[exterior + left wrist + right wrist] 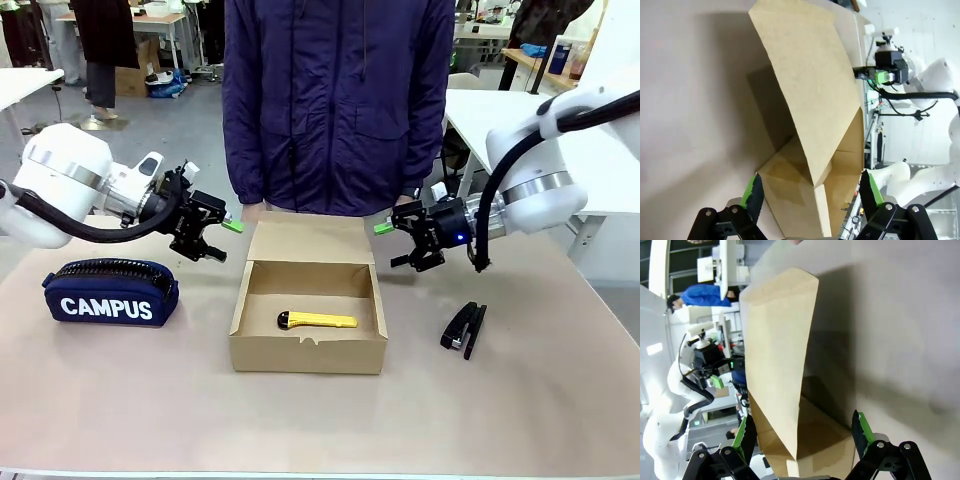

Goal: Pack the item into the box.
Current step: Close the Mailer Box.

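Clearly slim yellow knife (318,320) (perhaps black-capped)

I'm looking over a pale beige desk (120,400) filling the foreground. Beyond it lies a grey floor (190,130), with white tables (20,85) at far left and right, and a wood-topped table (150,20) further back.

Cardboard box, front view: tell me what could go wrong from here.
1. The lid flap stands open between the open left hand and right hand; an uneven push could twist it or slide the cardboard box.
2. The yellow utility knife lies near the front wall, so a tucked-in flap edge might catch on it.
3. The person stands close behind the flap and could be pinched if it swings back.
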Controlling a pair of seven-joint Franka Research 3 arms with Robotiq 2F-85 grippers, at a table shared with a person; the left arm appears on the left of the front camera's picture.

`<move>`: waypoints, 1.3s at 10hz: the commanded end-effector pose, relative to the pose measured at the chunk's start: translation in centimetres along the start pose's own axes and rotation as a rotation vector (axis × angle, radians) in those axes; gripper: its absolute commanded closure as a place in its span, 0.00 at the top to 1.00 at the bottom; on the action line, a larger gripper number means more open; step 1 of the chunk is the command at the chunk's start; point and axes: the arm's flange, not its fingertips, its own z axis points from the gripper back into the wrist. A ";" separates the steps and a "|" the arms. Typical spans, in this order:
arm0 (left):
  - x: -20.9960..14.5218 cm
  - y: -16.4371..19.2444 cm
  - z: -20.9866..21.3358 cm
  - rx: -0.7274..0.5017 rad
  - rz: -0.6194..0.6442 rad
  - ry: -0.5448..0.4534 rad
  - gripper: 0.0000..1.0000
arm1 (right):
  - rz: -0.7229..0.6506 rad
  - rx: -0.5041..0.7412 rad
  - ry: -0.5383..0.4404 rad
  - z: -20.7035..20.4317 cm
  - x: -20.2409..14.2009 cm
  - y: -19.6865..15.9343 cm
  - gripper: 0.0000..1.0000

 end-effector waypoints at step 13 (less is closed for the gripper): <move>3.0 3.3 -5.2 -0.355 -0.018 0.040 0.86 | -0.099 0.264 0.126 -4.5 2.2 -1.0 1.00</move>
